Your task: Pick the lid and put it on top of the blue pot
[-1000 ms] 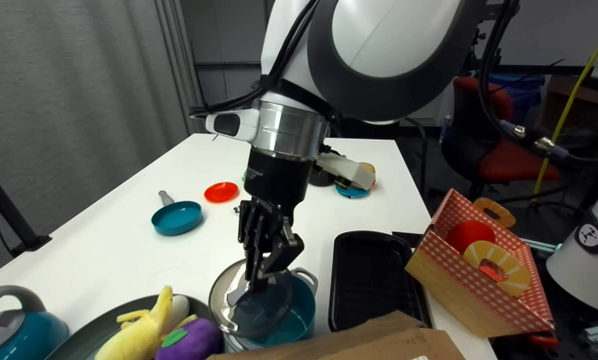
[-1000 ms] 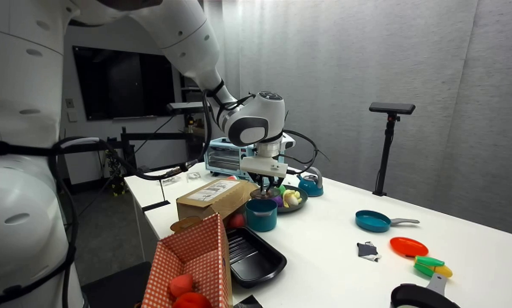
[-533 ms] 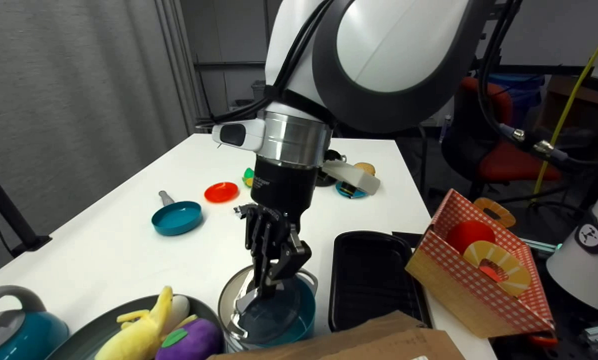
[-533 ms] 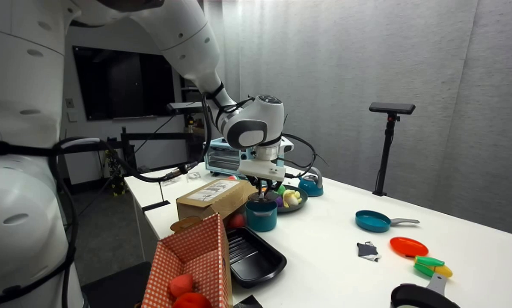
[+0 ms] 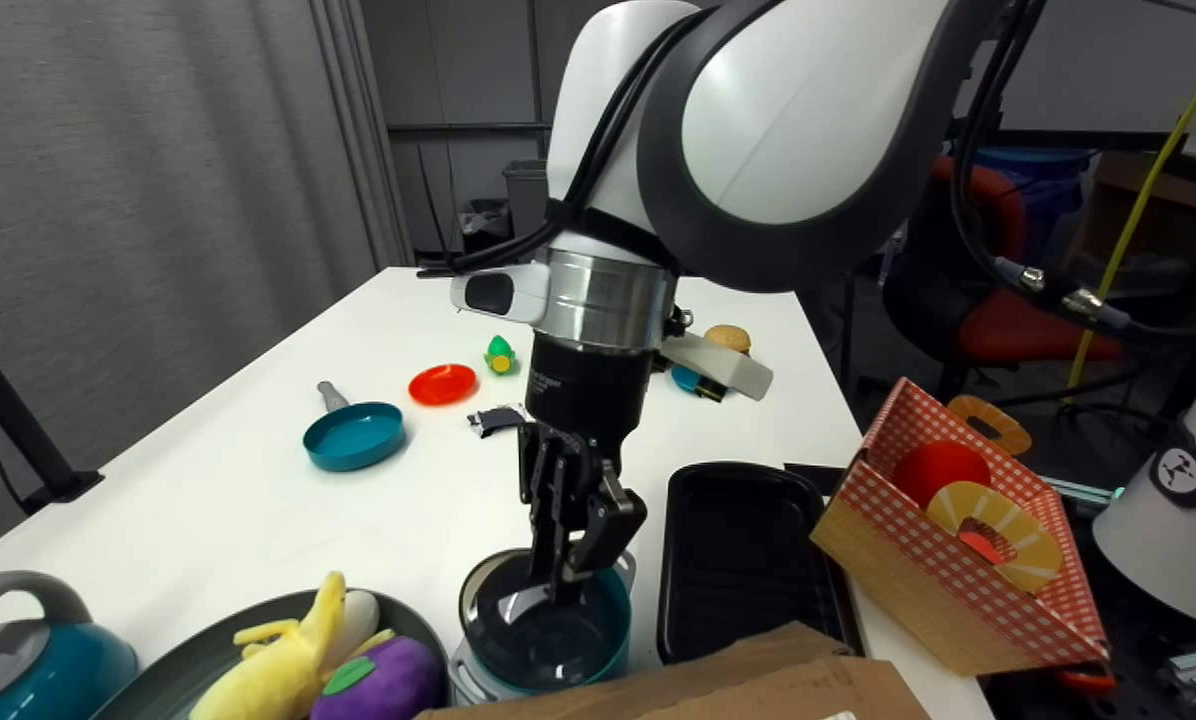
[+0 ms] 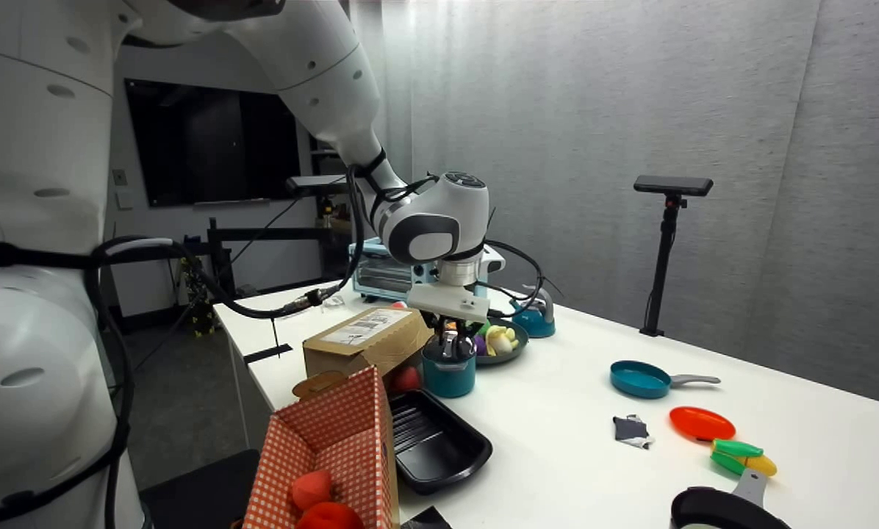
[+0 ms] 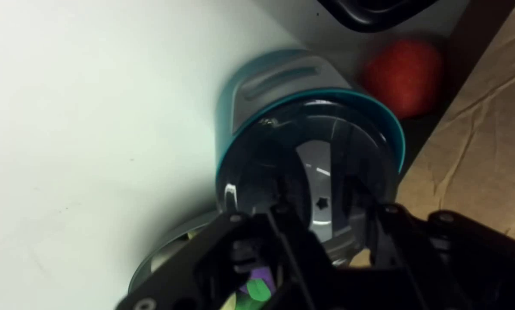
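Note:
The blue pot (image 6: 448,382) stands upright on the white table. The round see-through lid (image 5: 548,650) lies over its opening, roughly level. My gripper (image 5: 563,592) points down at the lid's middle and is letting go of it; the knob is hidden or too dark to make out. In the wrist view, the lid (image 7: 266,159) sits slightly off-centre, and teal inner wall of the pot (image 7: 393,133) shows at its upper right. There the dark jaws of my gripper (image 7: 320,193) stand somewhat apart over the lid's middle. I cannot tell whether the lid touches the pot's rim.
A cardboard box (image 6: 366,334) stands close beside the pot. A dark pan (image 5: 183,655) of plush vegetables is on the pot's opposite side. A black tray (image 5: 758,560) and a red-checked basket (image 6: 322,448) are nearby. A kettle (image 5: 48,650) and small teal pan (image 5: 353,437) stand farther off.
My gripper has moved down and, in an exterior view, to the right. The lid moved along with it, down towards the pot's opening, and looks flatter now.

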Action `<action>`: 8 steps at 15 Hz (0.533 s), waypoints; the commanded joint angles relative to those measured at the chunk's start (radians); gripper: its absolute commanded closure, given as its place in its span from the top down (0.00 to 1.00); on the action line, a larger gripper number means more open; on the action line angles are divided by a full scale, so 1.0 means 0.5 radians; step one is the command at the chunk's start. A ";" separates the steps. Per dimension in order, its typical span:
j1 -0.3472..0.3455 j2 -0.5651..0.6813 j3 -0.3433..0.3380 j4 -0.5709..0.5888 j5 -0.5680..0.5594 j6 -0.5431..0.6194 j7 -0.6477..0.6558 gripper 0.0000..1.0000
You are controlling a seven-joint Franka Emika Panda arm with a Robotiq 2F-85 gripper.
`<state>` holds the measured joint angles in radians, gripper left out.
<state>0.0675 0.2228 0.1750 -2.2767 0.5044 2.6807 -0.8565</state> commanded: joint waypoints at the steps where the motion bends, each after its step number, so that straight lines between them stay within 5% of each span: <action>1: -0.046 -0.005 0.027 -0.013 -0.086 -0.027 0.088 0.67; 5: -0.037 -0.008 0.020 -0.017 -0.149 -0.029 0.117 0.98; 8: -0.032 -0.016 0.016 -0.015 -0.238 -0.041 0.170 1.00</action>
<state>0.0641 0.2251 0.1750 -2.2847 0.4483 2.6800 -0.8247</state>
